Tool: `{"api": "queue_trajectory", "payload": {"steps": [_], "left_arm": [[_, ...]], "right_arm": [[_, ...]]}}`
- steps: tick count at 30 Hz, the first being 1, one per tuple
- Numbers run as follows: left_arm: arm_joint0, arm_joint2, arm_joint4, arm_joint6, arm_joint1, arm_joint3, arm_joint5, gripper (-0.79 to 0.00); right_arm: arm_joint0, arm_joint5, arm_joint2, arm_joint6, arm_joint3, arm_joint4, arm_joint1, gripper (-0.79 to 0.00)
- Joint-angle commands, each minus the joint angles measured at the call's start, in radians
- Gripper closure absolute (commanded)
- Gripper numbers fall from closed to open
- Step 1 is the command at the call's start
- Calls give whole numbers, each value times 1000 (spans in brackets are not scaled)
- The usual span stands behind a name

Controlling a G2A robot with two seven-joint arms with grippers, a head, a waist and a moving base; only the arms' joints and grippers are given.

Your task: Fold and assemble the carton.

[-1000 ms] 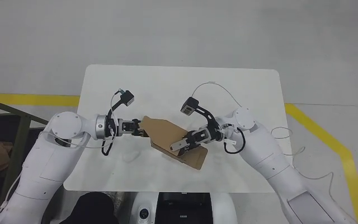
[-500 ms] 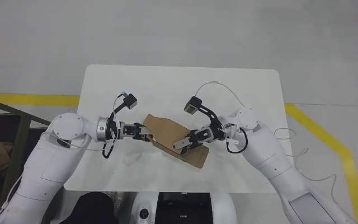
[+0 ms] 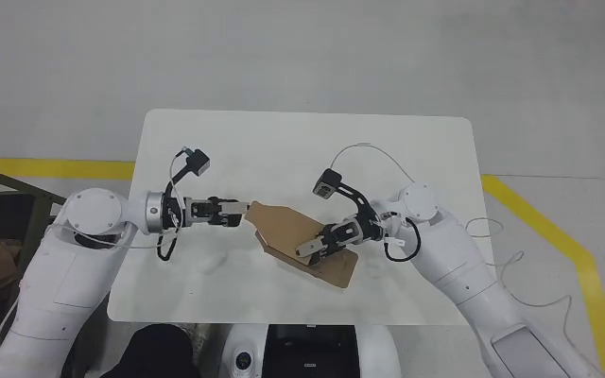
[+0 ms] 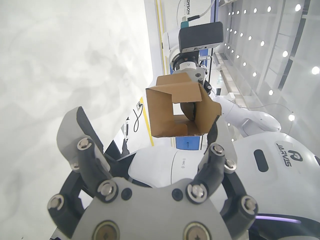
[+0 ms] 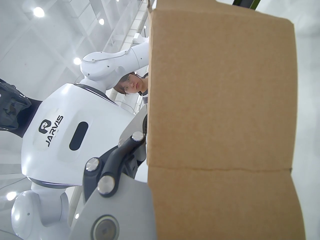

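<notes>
My left gripper [image 3: 243, 213] is spread wide and holds nothing (fingers [image 4: 85, 128] well apart). The carton [image 3: 288, 230] is straight ahead of it, open end facing my left palm. One loose flap [image 4: 208, 112] sits right at a fingertip; touching or not, I can't tell. My right gripper [image 3: 315, 248] is clamped on the carton wall from the far side, with one finger on the outside and a dark finger [image 4: 188, 111] inside the tube. A cardboard panel [image 5: 220, 88] runs close alongside my right wrist. The carton lies between my two grippers, over the near part of the white table [image 3: 397, 151].
</notes>
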Motion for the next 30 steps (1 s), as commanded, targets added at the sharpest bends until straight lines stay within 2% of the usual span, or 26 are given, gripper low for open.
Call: {"api": "queue_trajectory", "payload": {"steps": [1,9,19,30], "left_arm": [[0,-5,-5,3,0,-6,-4,-785],[-38,26,-22,-7,-4,-21,-24,-785],[-83,93,22,-59,-7,15,4,-785],[-58,98,10,-48,-6,8,15,-785]], "right_arm": [[-1,0,-8,0,2,3,4,0],[-2,0,-32,0,9,21,17,0],[20,0,-41,0,-16,26,23,0],[17,0,-19,0,-31,23,29,0]]}}
